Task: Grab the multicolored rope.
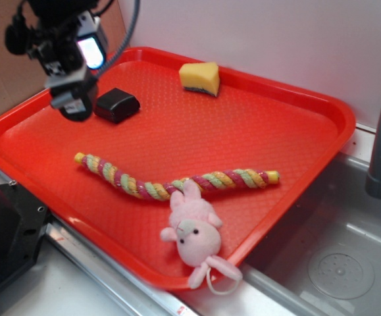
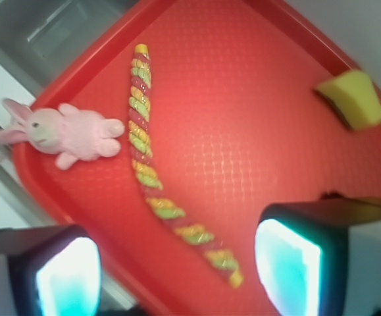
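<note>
1. The pincer (image 1: 78,105) hangs released and empty above the tray's (image 1: 39,125) far left part, beside a black block (image 1: 116,105).
2. The rope (image 1: 170,181) lies flat across the tray's middle, well apart from the pincer.
3. A pink bunny (image 1: 193,234) touches the rope's midsection; a yellow sponge (image 1: 200,78) sits near the far rim.

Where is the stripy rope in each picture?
Exterior view: the multicolored rope lies across the front half of the red tray, running left to right.
Wrist view: the rope runs from top centre down toward the bottom right.
Shared landmark: the pink bunny touches the rope's middle in both views.
</note>
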Motion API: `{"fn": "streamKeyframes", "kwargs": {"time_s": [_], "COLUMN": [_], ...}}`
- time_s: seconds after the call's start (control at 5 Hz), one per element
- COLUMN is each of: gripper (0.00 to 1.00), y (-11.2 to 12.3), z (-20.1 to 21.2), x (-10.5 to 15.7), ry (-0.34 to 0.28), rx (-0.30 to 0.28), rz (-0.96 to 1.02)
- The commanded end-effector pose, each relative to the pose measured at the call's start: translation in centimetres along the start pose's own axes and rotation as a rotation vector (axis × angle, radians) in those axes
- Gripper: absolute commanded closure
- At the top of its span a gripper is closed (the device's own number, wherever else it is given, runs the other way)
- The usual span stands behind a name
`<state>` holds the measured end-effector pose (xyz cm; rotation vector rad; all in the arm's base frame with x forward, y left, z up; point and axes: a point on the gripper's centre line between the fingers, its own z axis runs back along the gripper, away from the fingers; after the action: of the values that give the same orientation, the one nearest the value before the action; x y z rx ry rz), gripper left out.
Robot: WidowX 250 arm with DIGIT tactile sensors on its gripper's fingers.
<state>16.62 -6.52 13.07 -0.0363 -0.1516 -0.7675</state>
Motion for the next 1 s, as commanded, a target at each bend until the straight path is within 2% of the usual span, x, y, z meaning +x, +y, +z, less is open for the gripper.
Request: {"fn": "streamKeyframes", "kwargs": {"time_s": [0.0, 0.2, 0.6, 0.8], "gripper": [0.0, 0.0, 0.0, 0.16], "y": [-0.1, -0.2, -0.7, -0.8], "z": [-4.4, -6.6, -10.1, -11.3], "x": [0.3, -0.9, -1.4, -1.5], "ry": [-0.049, -0.044, 0.042, 0.076], "rx": [-0.025, -0.071, -0.076, -0.071], "rz": [-0.268, -0.357, -0.371, -0.374]}}
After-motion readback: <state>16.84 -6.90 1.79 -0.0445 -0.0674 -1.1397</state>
